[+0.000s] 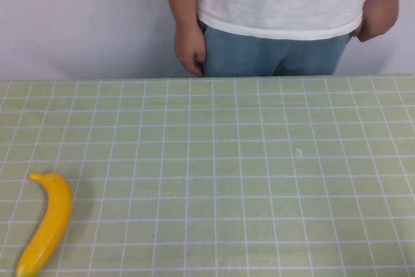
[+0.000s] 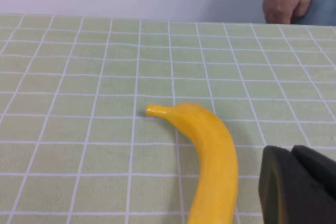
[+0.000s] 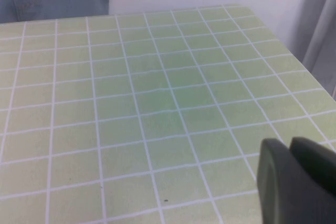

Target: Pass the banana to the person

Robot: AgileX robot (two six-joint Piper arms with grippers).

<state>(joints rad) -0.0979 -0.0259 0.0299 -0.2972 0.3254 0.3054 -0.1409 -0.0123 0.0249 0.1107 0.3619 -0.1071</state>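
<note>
Banana (image 1: 47, 221) near table's (image 1: 259, 160) left edge; left gripper (image 2: 296, 187) beside it, right gripper (image 3: 294, 182) over bare cloth

No words, labels, brands or numbers can be read in any of the views. The person (image 1: 279, 4) wears a white T-shirt with a small pale patch at the chest, cut off by the top edge of the high view, and nothing on it is legible. The banana (image 1: 47, 222) carries no sticker, and the green checked tablecloth (image 1: 259, 173) bears only plain white grid lines.
</note>
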